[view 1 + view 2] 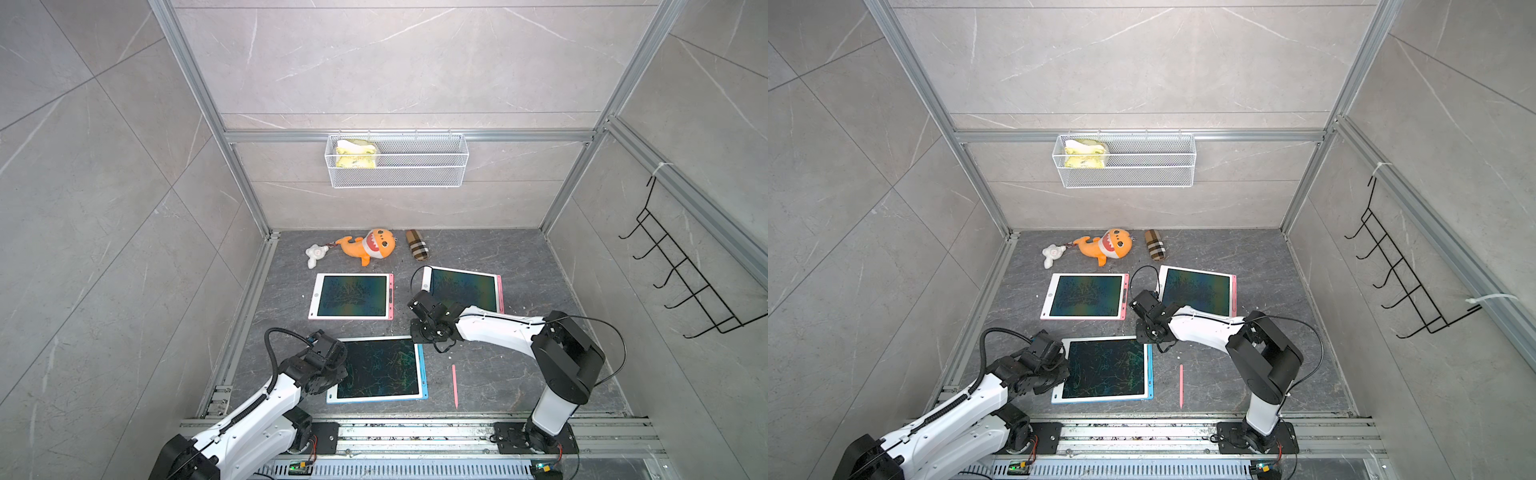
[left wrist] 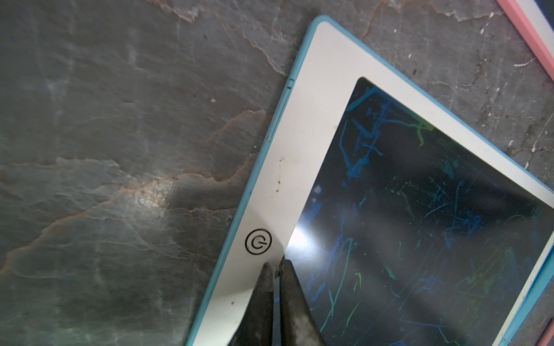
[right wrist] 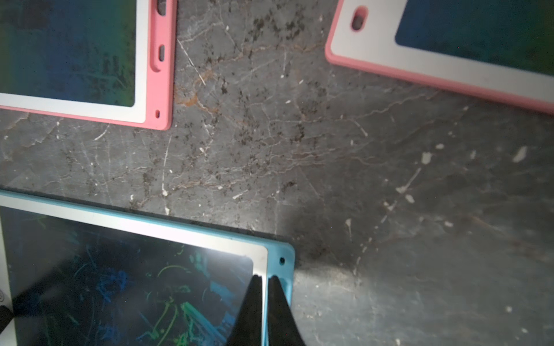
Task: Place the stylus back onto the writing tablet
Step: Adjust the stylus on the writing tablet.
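Lying on veined stone — slim pink stylus beside glossy blue-rimmed tablet.

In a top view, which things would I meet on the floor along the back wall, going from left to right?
In a top view: small white plush toy → orange shark plush → checked brown pouch.

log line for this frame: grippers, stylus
left gripper: shut, over blue-framed writing tablet, button edge | right gripper: shut, over its corner | thin pink stylus: unheld, on dark stone table
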Available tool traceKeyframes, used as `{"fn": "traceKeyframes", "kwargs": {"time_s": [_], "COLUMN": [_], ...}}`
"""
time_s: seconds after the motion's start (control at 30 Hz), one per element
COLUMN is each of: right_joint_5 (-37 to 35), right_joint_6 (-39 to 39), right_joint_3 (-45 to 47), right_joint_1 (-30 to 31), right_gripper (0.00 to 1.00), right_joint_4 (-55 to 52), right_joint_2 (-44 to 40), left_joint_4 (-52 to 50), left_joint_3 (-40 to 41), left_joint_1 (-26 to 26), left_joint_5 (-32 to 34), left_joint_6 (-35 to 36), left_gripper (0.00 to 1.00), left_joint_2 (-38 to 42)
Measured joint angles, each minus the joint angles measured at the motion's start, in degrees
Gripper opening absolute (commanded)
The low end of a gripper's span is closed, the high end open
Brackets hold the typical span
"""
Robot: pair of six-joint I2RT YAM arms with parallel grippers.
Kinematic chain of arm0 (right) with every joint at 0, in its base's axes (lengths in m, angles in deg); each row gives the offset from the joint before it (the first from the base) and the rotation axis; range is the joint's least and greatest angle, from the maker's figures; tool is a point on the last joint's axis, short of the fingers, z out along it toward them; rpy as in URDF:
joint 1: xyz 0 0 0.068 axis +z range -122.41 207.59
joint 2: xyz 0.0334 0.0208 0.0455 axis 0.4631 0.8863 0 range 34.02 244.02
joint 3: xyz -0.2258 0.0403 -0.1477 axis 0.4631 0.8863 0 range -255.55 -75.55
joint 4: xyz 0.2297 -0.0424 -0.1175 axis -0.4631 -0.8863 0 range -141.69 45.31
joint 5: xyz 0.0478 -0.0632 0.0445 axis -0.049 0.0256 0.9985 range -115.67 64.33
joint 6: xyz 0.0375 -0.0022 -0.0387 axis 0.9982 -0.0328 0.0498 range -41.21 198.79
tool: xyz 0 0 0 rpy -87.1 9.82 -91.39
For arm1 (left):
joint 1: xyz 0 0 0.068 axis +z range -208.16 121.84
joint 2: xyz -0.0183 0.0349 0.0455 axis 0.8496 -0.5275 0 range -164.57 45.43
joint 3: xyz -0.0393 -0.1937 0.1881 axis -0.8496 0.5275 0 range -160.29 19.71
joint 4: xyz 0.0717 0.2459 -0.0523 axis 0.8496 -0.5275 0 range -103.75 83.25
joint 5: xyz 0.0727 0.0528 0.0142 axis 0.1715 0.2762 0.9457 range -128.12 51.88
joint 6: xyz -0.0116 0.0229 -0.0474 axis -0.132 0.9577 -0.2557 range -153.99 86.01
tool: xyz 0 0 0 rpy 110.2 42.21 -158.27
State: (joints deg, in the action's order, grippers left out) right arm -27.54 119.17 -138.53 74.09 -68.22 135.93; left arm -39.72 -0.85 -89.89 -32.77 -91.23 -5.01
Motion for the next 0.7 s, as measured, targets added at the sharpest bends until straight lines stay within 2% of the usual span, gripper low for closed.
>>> {"fn": "traceKeyframes", "kwargs": {"time_s": [0.23, 0.7], "right_joint_5": [2.49, 4.11], "right_joint_6": [-1.86, -2.56], "right_joint_3": [-1.16, -1.29], "right_joint_1": [-0.87, -0.87], "right_gripper": [0.01, 0.01], "right_joint_4": [-1.14, -2.03], "right_joint_2": [1.95, 2.75], "left_joint_4": [0.0, 0.0], "left_joint_3": [0.02, 0.17], "left_joint_1": [0.0, 0.0], "left_joint_5": [0.0, 0.0], "left_joint_6": [-0.04, -0.07], "left_gripper": [0.11, 0.1], "left_joint_2": [0.0, 0.26]}}
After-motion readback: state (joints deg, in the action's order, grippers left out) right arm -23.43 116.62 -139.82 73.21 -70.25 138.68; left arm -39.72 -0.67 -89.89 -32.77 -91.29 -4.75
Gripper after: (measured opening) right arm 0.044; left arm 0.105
